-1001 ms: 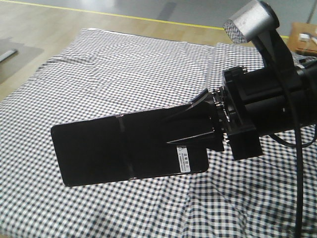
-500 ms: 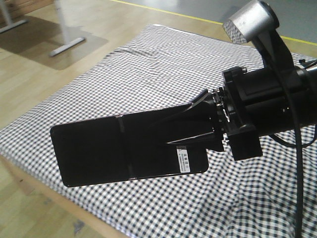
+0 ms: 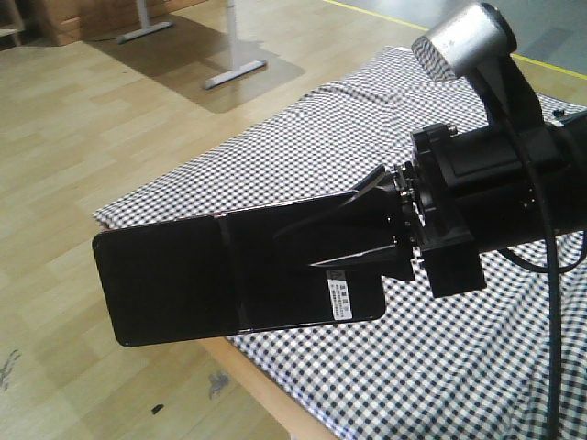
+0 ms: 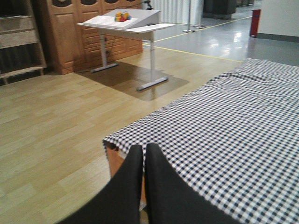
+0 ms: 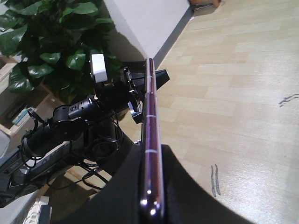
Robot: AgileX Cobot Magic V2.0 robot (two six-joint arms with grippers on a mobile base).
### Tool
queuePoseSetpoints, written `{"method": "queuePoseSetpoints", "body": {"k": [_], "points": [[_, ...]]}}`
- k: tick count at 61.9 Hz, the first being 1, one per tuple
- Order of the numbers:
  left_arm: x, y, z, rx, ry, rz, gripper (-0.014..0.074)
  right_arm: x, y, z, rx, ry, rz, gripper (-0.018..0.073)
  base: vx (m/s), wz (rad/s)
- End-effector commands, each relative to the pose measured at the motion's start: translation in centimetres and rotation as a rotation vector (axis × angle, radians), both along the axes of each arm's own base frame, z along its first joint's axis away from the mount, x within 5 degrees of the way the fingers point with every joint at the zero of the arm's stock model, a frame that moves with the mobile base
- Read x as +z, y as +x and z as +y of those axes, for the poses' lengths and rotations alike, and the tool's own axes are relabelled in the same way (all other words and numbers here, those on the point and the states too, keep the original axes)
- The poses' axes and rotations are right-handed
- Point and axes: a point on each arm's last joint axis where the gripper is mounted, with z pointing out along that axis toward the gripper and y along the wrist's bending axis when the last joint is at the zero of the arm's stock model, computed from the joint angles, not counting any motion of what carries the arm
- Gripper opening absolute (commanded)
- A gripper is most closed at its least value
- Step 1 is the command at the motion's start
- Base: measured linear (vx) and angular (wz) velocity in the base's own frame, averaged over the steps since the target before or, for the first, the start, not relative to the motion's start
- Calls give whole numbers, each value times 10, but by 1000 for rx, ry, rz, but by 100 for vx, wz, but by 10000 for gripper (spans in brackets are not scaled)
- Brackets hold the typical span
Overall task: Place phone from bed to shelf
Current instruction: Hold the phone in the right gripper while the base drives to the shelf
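The phone (image 3: 229,280), a thin glossy black rectangle with a crease and a white sticker, hangs level in the air over the bed's near edge. My right gripper (image 3: 367,240) is shut on its sticker end. The right wrist view shows the phone (image 5: 150,126) edge-on, with a pinkish rim, clamped between the two black fingers (image 5: 187,196). The bed (image 3: 459,367), in black-and-white gingham, lies below and to the right. My left gripper (image 4: 144,150) is shut on nothing, above the bed's (image 4: 233,121) corner. I can make out a wooden shelf at the upper left of the left wrist view.
Pale wood floor (image 3: 83,137) stretches left of the bed. A white desk (image 4: 124,23) with a keyboard stands before brown wooden cabinets (image 4: 70,32). A leafy plant (image 5: 51,37) and the left arm (image 5: 79,116) are well beyond the phone.
The whole view has swung: the bed has slid to the right and bare floor and desk legs have come into view on the left. The phone stays in the right gripper's hold.
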Motion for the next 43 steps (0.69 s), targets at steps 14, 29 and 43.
{"method": "queuePoseSetpoints", "body": {"k": [14,29,43], "points": [[5,0,0,3,-5,-72,1,20,-11,0,56,101,2,-2,-5,32],[5,0,0,3,-5,-72,1,20,-11,0,56,101,2,-2,-4,31],[5,0,0,3,-5,-72,1,20,-11,0,56,101,2,-2,-3,34]]}}
